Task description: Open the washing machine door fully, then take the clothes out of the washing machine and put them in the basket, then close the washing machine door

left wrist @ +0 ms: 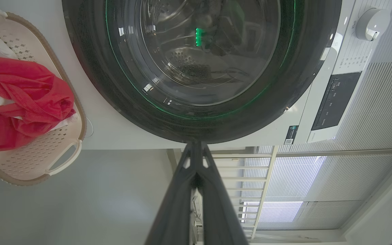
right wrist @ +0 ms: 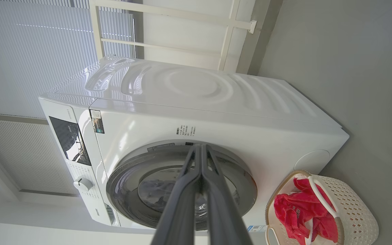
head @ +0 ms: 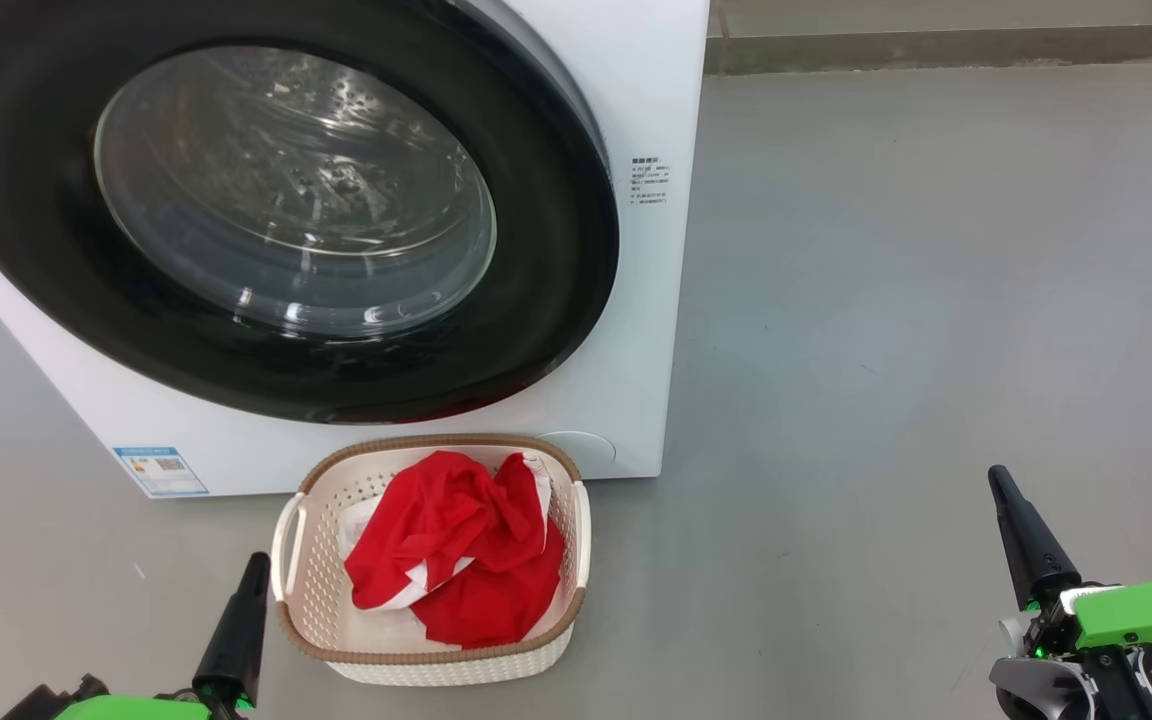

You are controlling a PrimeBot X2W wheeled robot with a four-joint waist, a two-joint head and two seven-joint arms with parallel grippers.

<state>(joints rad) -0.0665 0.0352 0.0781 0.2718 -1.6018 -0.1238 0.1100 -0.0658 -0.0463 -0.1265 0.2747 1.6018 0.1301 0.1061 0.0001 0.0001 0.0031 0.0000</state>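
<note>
Stock as I am seeing it from the remote station:

- One washing machine (head: 641, 330): a white front-loader, standing on the grey floor (head: 936, 300). I am counting one dial (left wrist: 369, 23) and one dark display panel (left wrist: 335, 100) on its control strip.
- One washing machine door (head: 296, 190): a glossy black rim around a bulging clear window, lying closed against the machine's front. The perforated drum (left wrist: 189, 64) is showing through the glass.
- One basket (head: 308, 590): cream perforated plastic with a brown woven-look rim, sitting on the floor just in front of the machine, below the door.
- The clothes (head: 456, 545): a crumpled red bundle with white cloth peeking out, lying inside the basket. I am not managing to count separate pieces.
- Writing: one blue sticker (head: 161, 470) and one block of small black print (head: 648, 182), both too small for me to read.
- Two grippers: the left gripper (head: 256, 565) is hovering just beside the basket and the right gripper (head: 1000, 480) well apart from it. Both are clenched and gripping nothing.
</note>
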